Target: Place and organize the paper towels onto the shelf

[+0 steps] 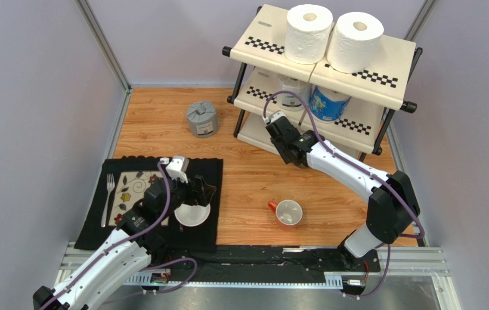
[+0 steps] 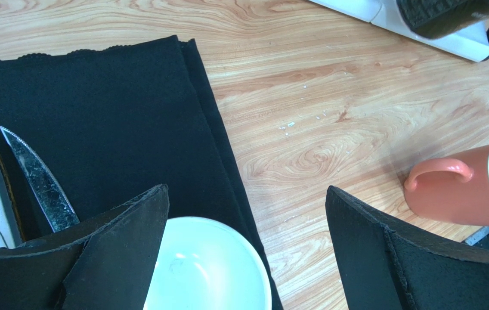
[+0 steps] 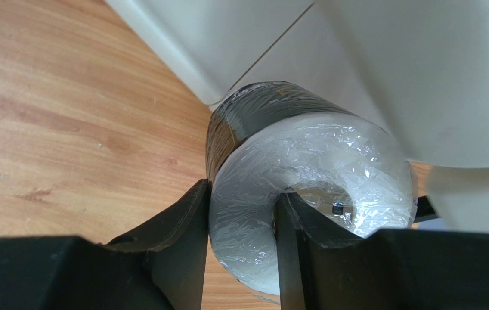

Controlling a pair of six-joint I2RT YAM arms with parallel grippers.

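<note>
Left wrist view: the left fingers (image 2: pixel 124 245) stand wide open over a white bowl (image 2: pixel 208 271). Farther out, the right fingers (image 3: pixel 182 252) pinch the wall of a black-wrapped roll (image 3: pixel 305 155), one finger in its core, under a panel of the shelf (image 1: pixel 266 29). A grey roll (image 1: pixel 202 119) stands on the bench (image 1: pixel 163 123). A blue roll (image 1: pixel 328 104) and a clear-wrapped roll (image 1: pixel 292 87) sit on the middle tier, two white rolls (image 1: pixel 308 32) on top.

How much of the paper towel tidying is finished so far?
Four rolls sit on the shelf: two white rolls on top, a blue roll and a clear-wrapped roll on the middle tier. The right gripper is clamped on a black-wrapped roll near the shelf's bottom tier. The grey roll stands on the table.
</note>
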